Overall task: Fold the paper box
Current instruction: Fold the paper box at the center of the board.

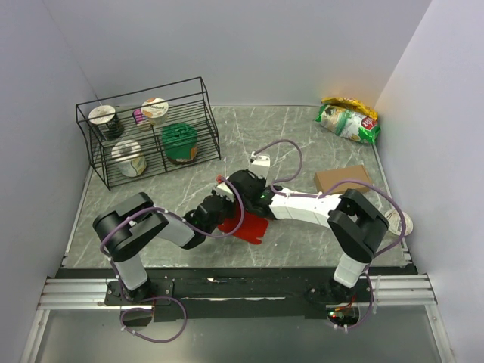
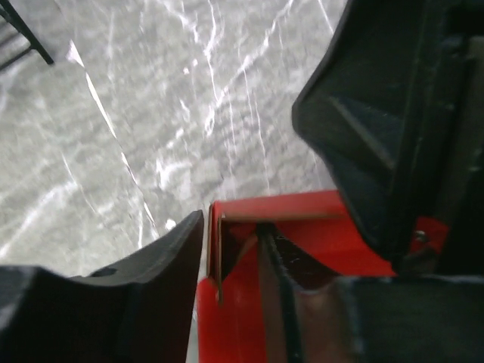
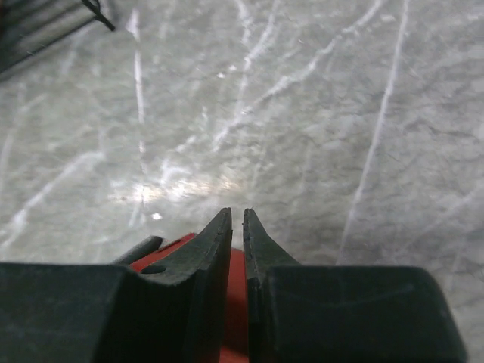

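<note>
The paper box [image 1: 253,229] lies partly opened on the marbled table [image 1: 302,144], a little toward 6 o'clock from its middle, with both arms meeting over its 11 o'clock edge. The left gripper [image 1: 219,200] straddles an upright red wall of the box [image 2: 302,208] – jaws a little apart, the wall just beside the left-hand finger [image 2: 166,280] – but whether it grips cannot be told. The right gripper [image 1: 243,184] has its fingers [image 3: 212,249] pressed almost together, red showing in the thin slit. A wire rack [image 1: 139,92] of tubs stands at 10 o'clock, a crisp bag [image 1: 348,121] at 1 o'clock, a brown cardboard box [image 1: 342,180] at 3 o'clock.
</note>
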Available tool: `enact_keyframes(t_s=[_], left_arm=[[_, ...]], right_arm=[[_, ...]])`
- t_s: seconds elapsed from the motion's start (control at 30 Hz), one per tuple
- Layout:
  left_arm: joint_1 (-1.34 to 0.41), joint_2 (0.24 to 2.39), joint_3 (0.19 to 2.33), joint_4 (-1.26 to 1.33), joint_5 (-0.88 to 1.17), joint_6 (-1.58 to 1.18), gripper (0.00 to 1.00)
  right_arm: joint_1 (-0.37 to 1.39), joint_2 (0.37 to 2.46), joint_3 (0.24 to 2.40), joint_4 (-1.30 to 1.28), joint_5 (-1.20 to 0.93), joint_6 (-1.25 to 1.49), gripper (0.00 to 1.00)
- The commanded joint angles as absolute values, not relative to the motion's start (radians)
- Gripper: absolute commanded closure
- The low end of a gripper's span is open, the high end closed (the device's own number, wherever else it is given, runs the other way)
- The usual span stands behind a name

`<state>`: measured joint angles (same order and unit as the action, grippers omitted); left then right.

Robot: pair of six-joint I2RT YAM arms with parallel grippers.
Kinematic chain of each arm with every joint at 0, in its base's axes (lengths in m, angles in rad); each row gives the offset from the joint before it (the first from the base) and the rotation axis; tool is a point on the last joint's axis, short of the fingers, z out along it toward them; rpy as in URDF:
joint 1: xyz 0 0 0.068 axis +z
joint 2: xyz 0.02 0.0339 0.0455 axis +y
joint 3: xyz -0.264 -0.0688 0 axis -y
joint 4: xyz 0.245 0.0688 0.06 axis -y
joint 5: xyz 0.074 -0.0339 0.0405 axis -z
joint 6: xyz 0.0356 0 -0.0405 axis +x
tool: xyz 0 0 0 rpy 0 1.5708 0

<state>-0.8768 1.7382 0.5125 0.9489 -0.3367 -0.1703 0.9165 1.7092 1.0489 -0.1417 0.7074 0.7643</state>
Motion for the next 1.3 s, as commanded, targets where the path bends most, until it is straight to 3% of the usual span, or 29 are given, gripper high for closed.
enact_keyframes(t_s=[0.0,0.23,0.47,0.6,0.8,1.03,1.13,1.27], left_arm=[[-0.885,1.704,0.512,0.894,-0.302,-0.196,0.57],[-0.881,1.658,0.503,0.867,-0.253,-0.221,0.38],[-0.83,1.6,0.463,0.884,-0.112,-0.241,0.27],[-0.769,1.545,0.416,0.917,0.038,-0.259,0.18],[-0.634,1.47,0.379,0.934,0.349,-0.322,0.04],[-0.525,1.407,0.385,0.925,0.57,-0.411,0.03],[-0.514,1.404,0.428,0.81,0.519,-0.429,0.05],[-0.509,1.442,0.486,0.695,0.48,-0.419,0.09]], right_arm=[[0.939,1.735,1.04,-0.206,0.732,0.778,0.82],[0.937,1.747,1.025,-0.212,0.738,0.787,0.82],[0.904,1.746,1.023,-0.192,0.687,0.766,0.82],[0.838,1.688,0.997,-0.123,0.58,0.669,0.78],[0.739,1.631,1.0,-0.123,0.388,0.54,0.62],[0.698,1.6,1.011,-0.129,0.316,0.479,0.44],[0.681,1.58,1.002,-0.091,0.249,0.427,0.32],[0.635,1.565,0.96,-0.037,0.098,0.319,0.29]])
